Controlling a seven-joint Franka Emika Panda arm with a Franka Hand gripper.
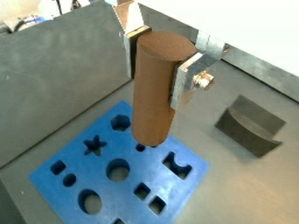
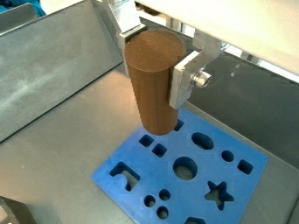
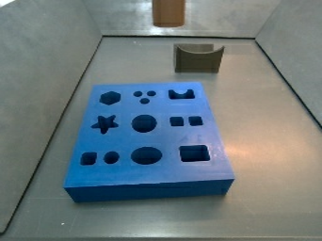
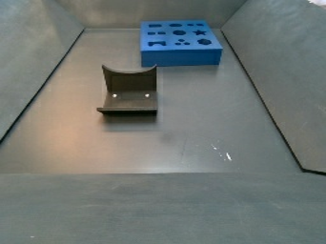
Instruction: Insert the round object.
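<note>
My gripper (image 1: 158, 70) is shut on the round object (image 1: 155, 87), a tall orange-brown cylindrical peg held upright between the silver fingers (image 1: 186, 80). Both wrist views show it this way, with the gripper (image 2: 156, 61) around the peg (image 2: 152, 87). The peg hangs above the blue board (image 1: 114, 122), over its edge near the small holes. The board (image 2: 251, 179) has several shaped holes, round ones among them. In a side view only the peg's lower end (image 3: 168, 11) shows, above the floor beyond the board (image 3: 214, 113). In a side view the board (image 4: 211, 52) lies far back and the gripper is out of view.
A grey-brown block with a curved notch (image 1: 249, 125) lies on the grey floor apart from the board, and shows in both side views (image 3: 198, 58) (image 4: 129, 92). Sloping grey walls (image 3: 63, 85) enclose the floor.
</note>
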